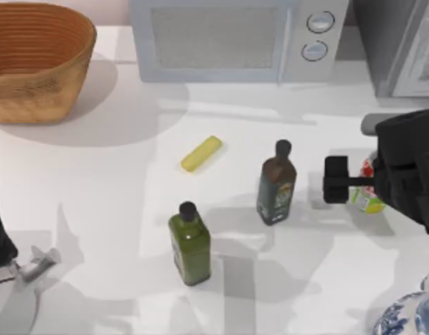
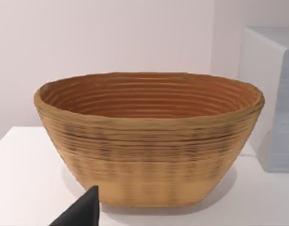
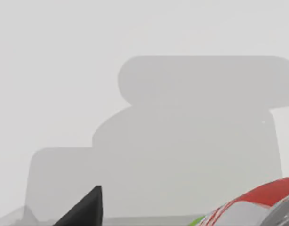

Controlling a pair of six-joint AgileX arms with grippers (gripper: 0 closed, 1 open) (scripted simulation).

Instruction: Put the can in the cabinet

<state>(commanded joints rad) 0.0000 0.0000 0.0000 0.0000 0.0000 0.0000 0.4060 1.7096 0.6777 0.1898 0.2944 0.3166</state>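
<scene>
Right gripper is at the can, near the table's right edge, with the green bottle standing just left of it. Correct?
Not quite. In the top view the right gripper is at the can, but the bottle just left of it is the dark brown bottle; the green bottle stands farther left and nearer the front.

Bare table [image 1: 117,209] lies open across the middle and left. The dark brown bottle [image 1: 277,183] and green bottle [image 1: 190,241] stand upright at its centre, a yellow bar [image 1: 201,153] lying at their eleven o'clock. The basket [image 1: 33,63] blocks ten o'clock, the microwave [image 1: 235,38] twelve, the cabinet [image 1: 403,42] one o'clock; a patterned vase [image 1: 410,314] sits at five.
</scene>
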